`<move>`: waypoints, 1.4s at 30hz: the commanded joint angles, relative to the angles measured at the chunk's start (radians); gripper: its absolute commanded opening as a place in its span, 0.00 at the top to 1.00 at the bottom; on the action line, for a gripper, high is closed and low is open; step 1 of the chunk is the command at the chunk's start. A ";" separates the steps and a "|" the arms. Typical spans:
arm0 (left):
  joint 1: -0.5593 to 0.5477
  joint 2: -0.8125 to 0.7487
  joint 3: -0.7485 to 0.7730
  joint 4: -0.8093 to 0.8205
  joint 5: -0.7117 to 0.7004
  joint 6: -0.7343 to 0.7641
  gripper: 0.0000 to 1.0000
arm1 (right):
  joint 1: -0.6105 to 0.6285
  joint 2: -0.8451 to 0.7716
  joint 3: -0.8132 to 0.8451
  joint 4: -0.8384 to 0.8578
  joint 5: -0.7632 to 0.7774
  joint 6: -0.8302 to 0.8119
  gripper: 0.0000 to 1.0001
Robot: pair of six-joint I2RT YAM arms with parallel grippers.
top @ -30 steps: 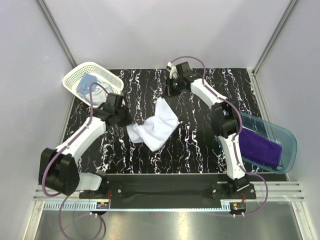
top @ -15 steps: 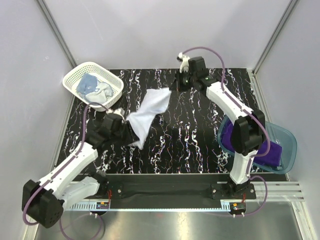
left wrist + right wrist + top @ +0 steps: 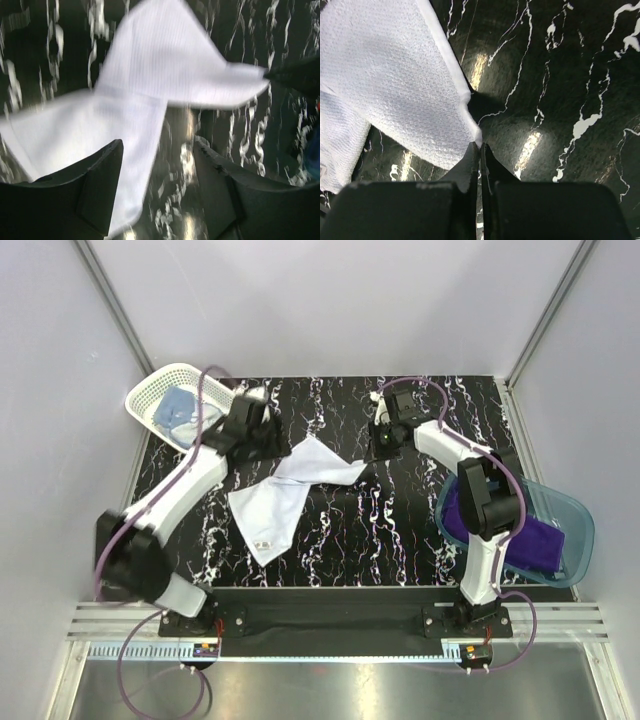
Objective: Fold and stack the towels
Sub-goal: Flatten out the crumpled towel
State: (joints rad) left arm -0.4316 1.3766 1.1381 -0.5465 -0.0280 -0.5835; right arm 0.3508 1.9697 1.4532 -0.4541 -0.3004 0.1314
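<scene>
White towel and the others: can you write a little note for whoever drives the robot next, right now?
The left gripper is open over the white towel and holds nothing.
The right gripper is shut on a corner of the white towel.
The white towel lies loosely spread on the table, not folded. The purple towel lies flat in the blue tub. The light blue and pale grey towels are in the white basket.
Done: no stack yet.
Left: fold the white towel, fetch the light blue and pale grey towels, stack all four.
</scene>
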 commanded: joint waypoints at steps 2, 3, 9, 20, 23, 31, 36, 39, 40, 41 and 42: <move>0.037 0.352 0.375 0.047 0.019 0.336 0.39 | -0.004 -0.038 -0.010 0.074 -0.048 0.019 1.00; 0.039 0.440 0.461 -0.045 0.011 0.411 0.39 | -0.006 -0.043 -0.016 0.103 -0.071 0.027 1.00; 0.079 0.900 0.980 -0.221 0.124 0.524 0.43 | -0.001 -0.062 -0.091 0.267 -0.206 0.105 1.00; 0.108 1.067 0.993 -0.165 0.192 0.511 0.38 | 0.001 -0.023 -0.100 0.275 -0.203 0.096 1.00; 0.103 1.082 0.990 -0.170 0.189 0.507 0.39 | -0.001 -0.020 -0.102 0.275 -0.197 0.094 1.00; 0.064 1.026 0.878 -0.106 0.197 0.537 0.43 | 0.001 -0.017 -0.100 0.276 -0.194 0.094 1.00; 0.051 1.010 0.838 -0.069 0.174 0.525 0.43 | 0.001 -0.022 -0.111 0.281 -0.197 0.102 1.00; 0.045 1.049 0.865 -0.096 0.148 0.513 0.51 | 0.001 -0.026 -0.119 0.285 -0.198 0.103 1.00; 0.044 1.055 0.865 -0.098 0.125 0.507 0.53 | 0.001 -0.031 -0.119 0.287 -0.197 0.105 1.00; 0.041 1.058 0.862 -0.098 0.116 0.495 0.55 | 0.001 -0.034 -0.120 0.288 -0.195 0.105 1.00; 0.037 1.064 0.862 -0.098 0.102 0.488 0.67 | 0.002 -0.038 -0.123 0.288 -0.192 0.103 1.00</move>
State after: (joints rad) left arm -0.3817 2.3917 2.0010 -0.6178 0.1047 -0.0719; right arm 0.3450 1.9606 1.3365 -0.2054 -0.4839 0.2317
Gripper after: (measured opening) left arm 0.403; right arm 0.013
